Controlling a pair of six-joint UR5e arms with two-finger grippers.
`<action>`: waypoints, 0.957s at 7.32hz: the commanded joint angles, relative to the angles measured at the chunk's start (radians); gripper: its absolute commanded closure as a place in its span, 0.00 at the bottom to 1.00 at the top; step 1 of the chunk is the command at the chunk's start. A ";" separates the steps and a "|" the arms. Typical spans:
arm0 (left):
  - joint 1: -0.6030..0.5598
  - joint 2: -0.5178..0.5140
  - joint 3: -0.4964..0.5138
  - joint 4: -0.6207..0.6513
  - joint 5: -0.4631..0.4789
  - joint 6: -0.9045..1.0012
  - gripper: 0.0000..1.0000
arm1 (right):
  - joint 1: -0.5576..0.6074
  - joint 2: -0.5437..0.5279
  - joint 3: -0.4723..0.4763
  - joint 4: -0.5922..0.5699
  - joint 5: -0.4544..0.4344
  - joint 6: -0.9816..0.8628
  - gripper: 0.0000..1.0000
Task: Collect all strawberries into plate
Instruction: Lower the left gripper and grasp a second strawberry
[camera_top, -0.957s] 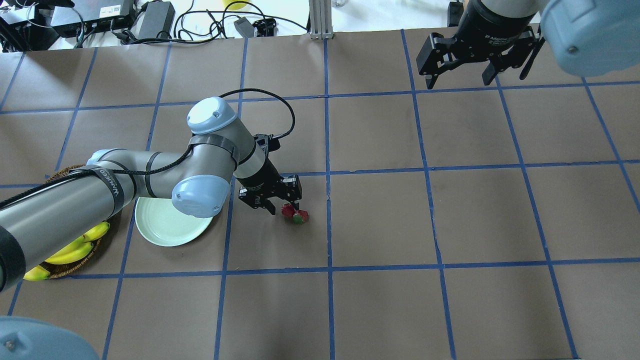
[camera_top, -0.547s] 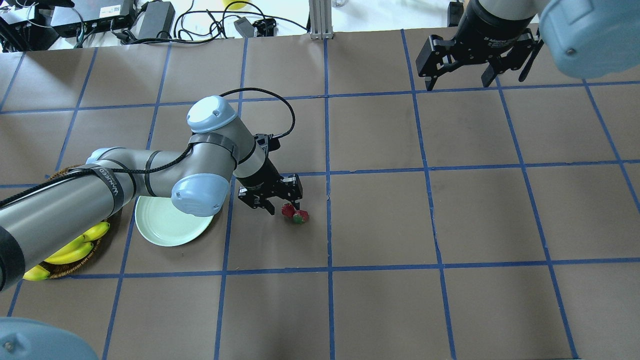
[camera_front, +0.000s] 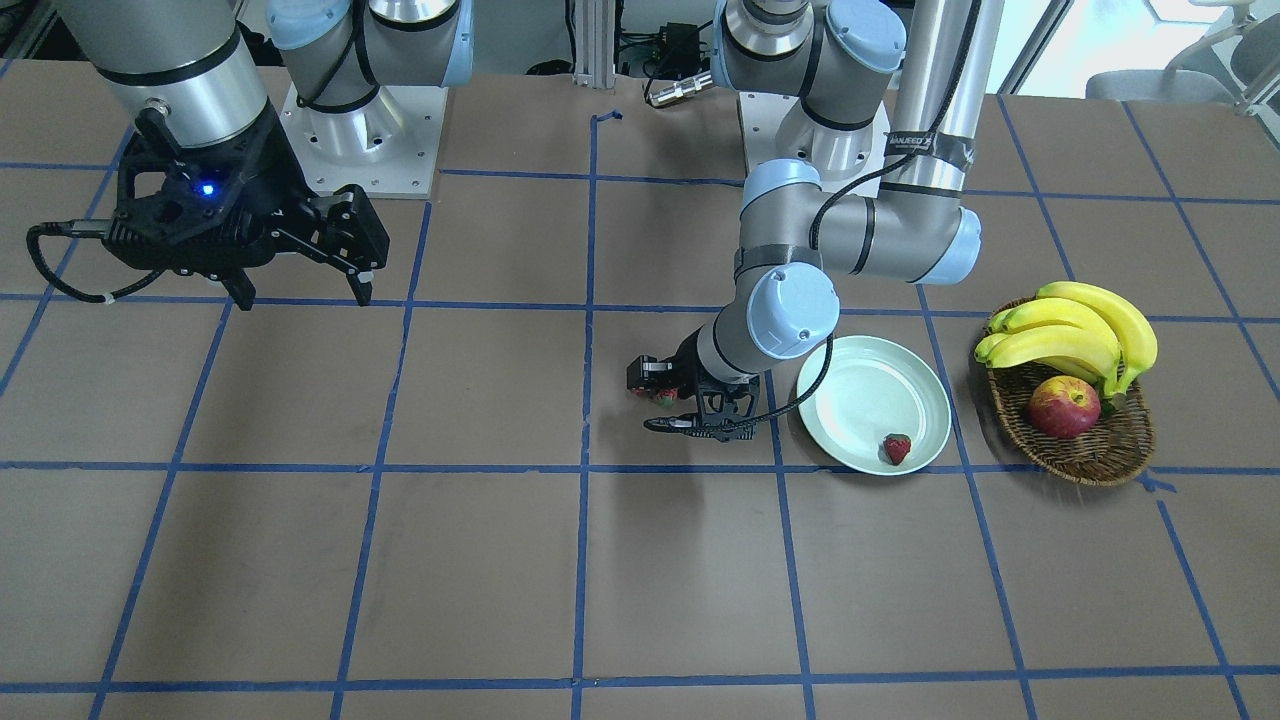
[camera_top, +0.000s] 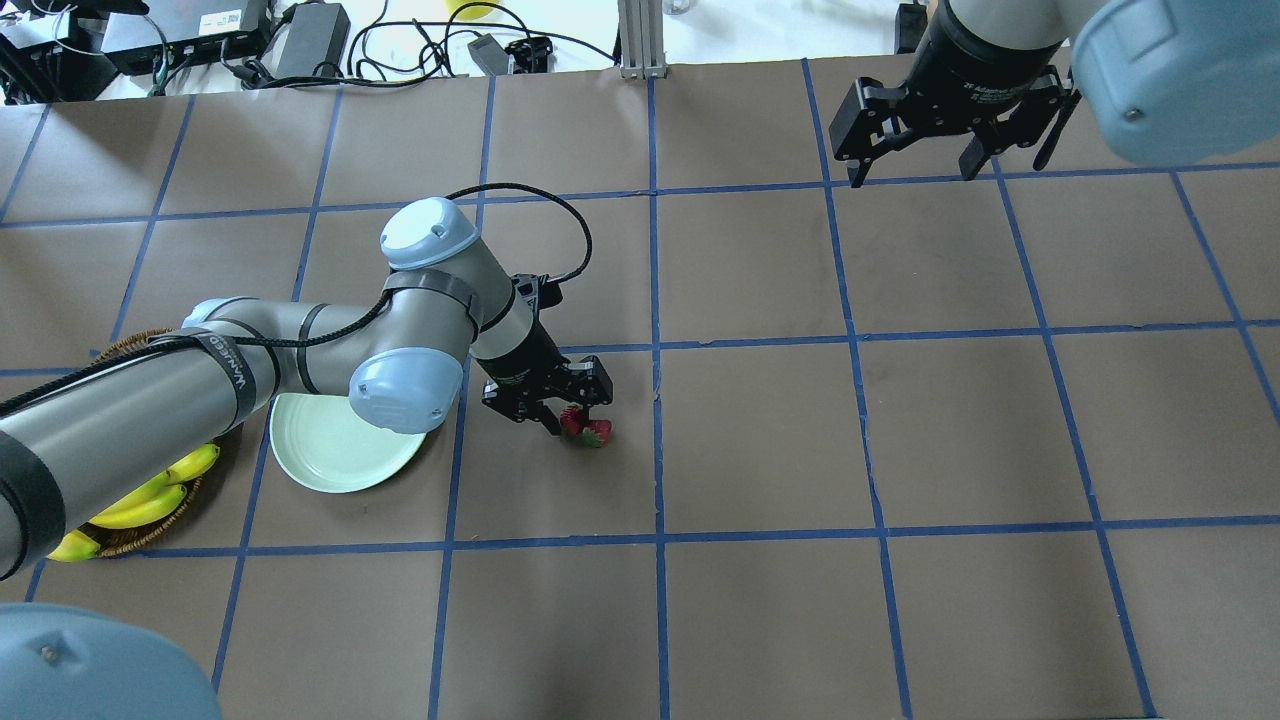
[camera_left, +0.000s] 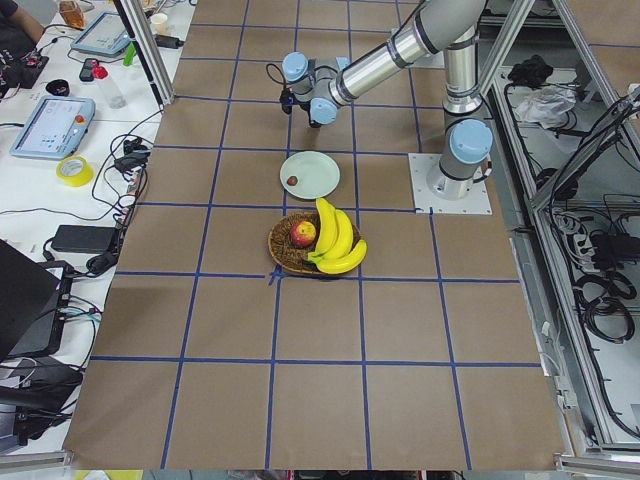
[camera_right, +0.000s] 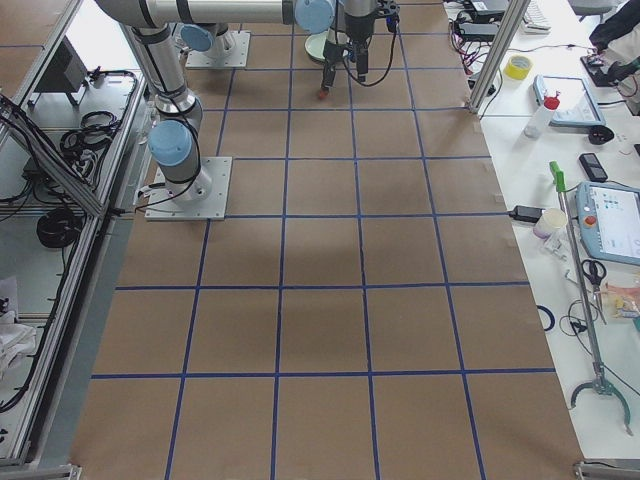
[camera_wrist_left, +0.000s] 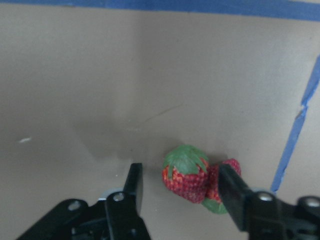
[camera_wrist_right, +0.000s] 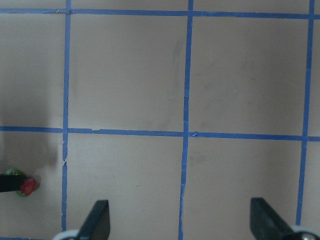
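Facing the robot, the left end effector (camera_front: 657, 400) is down at the desk (camera_front: 400, 560), just beside the mint-green plate (camera_front: 860, 380) on the side away from the basket (camera_front: 1095, 455). A lone strawberry (camera_front: 897, 448) lies inside the plate by its near rim. The basket holds bananas (camera_front: 1070, 330) and an apple (camera_front: 1064, 407). The right end effector (camera_front: 305, 295) hangs well apart from all of this, its fingers spread wide and holding nothing.

From overhead, a strawberry pair (camera_top: 587, 430) lies touching on the desk at the left fingertips, near the plate, which the left arm partly covers.

The left side view shows the lone strawberry on the plate, between the basket and the left arm's wrist.

In the right side view a red speck lies on the desk under the far arm.

The left wrist camera shows the jaws wide apart around the capped strawberry (camera_wrist_left: 185, 172), with a gap at one finger. The other strawberry (camera_wrist_left: 231, 167) is partly hidden behind the opposite finger.

The right wrist camera shows spread fingers over the desk, the pair at the left edge.
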 joint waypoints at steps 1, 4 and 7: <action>0.000 -0.002 0.002 0.002 -0.001 -0.028 1.00 | 0.000 -0.001 0.000 0.002 0.002 0.000 0.00; 0.002 0.010 0.045 0.002 0.010 -0.077 1.00 | 0.000 -0.002 0.000 0.002 0.003 0.000 0.00; 0.005 0.026 0.059 0.000 0.010 -0.082 1.00 | 0.000 -0.001 0.000 0.002 0.003 0.000 0.00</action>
